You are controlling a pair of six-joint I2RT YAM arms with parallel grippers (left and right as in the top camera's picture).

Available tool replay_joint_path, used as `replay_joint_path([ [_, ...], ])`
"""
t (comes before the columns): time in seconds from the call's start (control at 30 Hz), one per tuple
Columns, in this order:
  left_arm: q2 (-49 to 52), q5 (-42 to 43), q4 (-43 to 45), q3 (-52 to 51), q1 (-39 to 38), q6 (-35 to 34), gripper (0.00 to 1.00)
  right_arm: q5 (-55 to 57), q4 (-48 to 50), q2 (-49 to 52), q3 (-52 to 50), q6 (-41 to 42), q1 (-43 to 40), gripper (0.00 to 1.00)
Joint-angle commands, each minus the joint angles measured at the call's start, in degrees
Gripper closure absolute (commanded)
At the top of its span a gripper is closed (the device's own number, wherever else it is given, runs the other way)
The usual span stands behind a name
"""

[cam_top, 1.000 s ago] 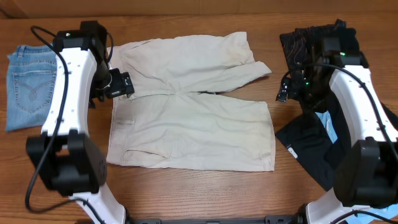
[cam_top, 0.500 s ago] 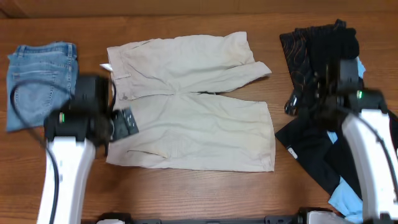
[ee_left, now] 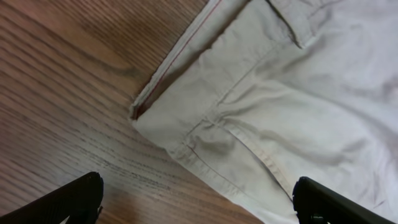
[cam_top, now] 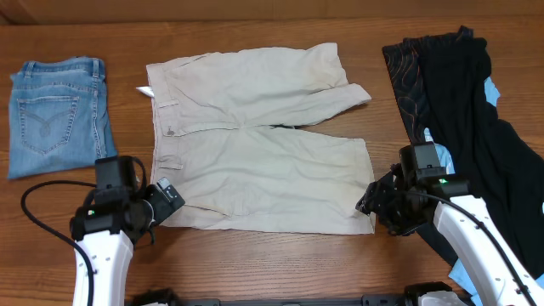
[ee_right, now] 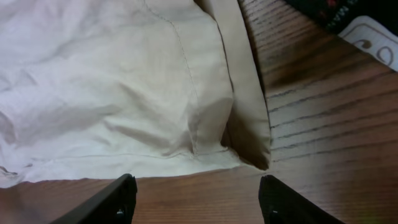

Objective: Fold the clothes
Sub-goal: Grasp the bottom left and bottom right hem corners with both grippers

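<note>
The clothes, a pair of cream shorts (cam_top: 255, 144), lie spread flat in the middle of the table, waistband to the left and legs to the right. My left gripper (cam_top: 170, 202) hovers at the near left waistband corner, open. In the left wrist view the waistband corner of the shorts (ee_left: 298, 81) lies ahead of the left gripper (ee_left: 199, 199), with bare wood between the fingers. My right gripper (cam_top: 367, 204) is at the near right hem corner, open. The right wrist view has the shorts' hem (ee_right: 112, 81) just ahead of the right gripper (ee_right: 198, 196), and nothing is held.
Folded light-blue jeans (cam_top: 55, 115) lie at the far left. A heap of black garments (cam_top: 476, 127) with a patterned piece (cam_top: 404, 76) and sky-blue cloth (cam_top: 491, 89) fills the right side, close behind my right arm. A white label (ee_right: 373, 37) shows on the dark cloth.
Both arms came down toward the table's front edge, the left from the far waistband to the near left corner, the right from the dark heap to the near hem corner. The right jaws narrowed somewhat.
</note>
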Motion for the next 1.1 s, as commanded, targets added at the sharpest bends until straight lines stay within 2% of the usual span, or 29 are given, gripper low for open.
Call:
replay_joint_path([
  [0.0,3.17,3.76,0.59,-1.14,2.86,-1.11,0.0,-0.83,2.32,-0.04,-1.75,1.09,0.28,0.37],
  [0.37,14.58,4.85,9.88,-1.22,3.48,-0.72,0.0,-0.83,9.94,-0.04,-5.88,1.07,0.28,0.37],
  [0.5,17.49,4.79,8.92,-1.25,3.48,-1.16,0.03,-0.81,10.34,-0.04,-5.88,1.07,0.28,0.37],
  [0.73,17.92,0.2,4.17,-1.22,3.5,-12.52,0.04,-0.81,11.65,-0.04,-5.88,1.07,0.28,0.37],
  [0.87,17.94,-5.84,5.97,-1.22,3.5,-13.99,0.04,-0.79,11.67,-0.02,-5.88,1.07,0.28,0.37],
  [0.93,17.94,-5.68,7.78,-1.25,3.48,-13.99,0.05,-0.79,11.65,-0.04,-5.88,1.07,0.28,0.37],
  [1.03,17.99,-5.68,8.76,-1.27,3.48,-14.03,0.1,-0.81,11.65,-0.04,-5.88,1.07,0.28,0.37],
  [1.07,17.99,-5.68,9.01,-1.44,3.48,-14.05,0.15,-0.81,11.63,-0.04,-5.88,1.07,0.28,0.37],
])
